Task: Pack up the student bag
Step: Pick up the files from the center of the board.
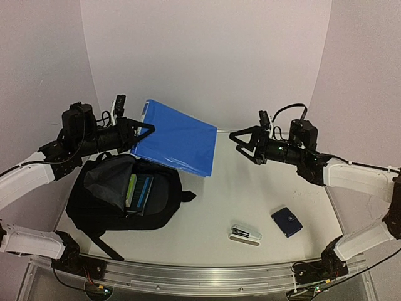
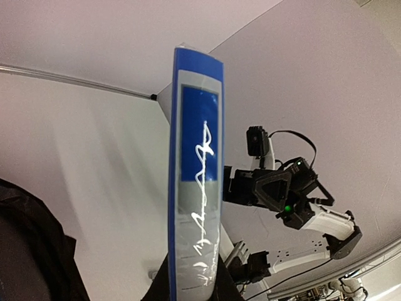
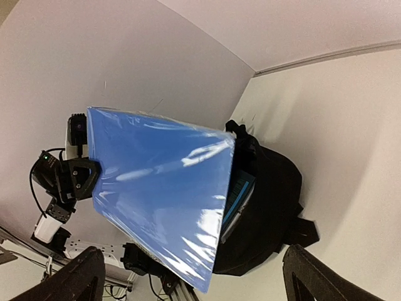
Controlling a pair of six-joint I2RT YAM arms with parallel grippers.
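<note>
The student bag [image 1: 164, 210], a black backpack, lies open at the left of the table with books [image 1: 139, 191] standing inside it; the right wrist view also shows the bag [image 3: 272, 207]. A large blue binder [image 1: 178, 143] hangs tilted in the air above the bag's far side. My left gripper [image 1: 143, 132] is shut on the binder's spine end, and in the left wrist view the spine [image 2: 197, 188] rises from between the jaws. My right gripper [image 1: 241, 143] stands open to the right of the binder, apart from it, facing its blue cover [image 3: 156, 194].
A white and black stapler [image 1: 245, 234] lies on the table near the front middle. A small dark blue case [image 1: 286, 222] lies to its right. Flat white walls enclose the table behind and at both sides.
</note>
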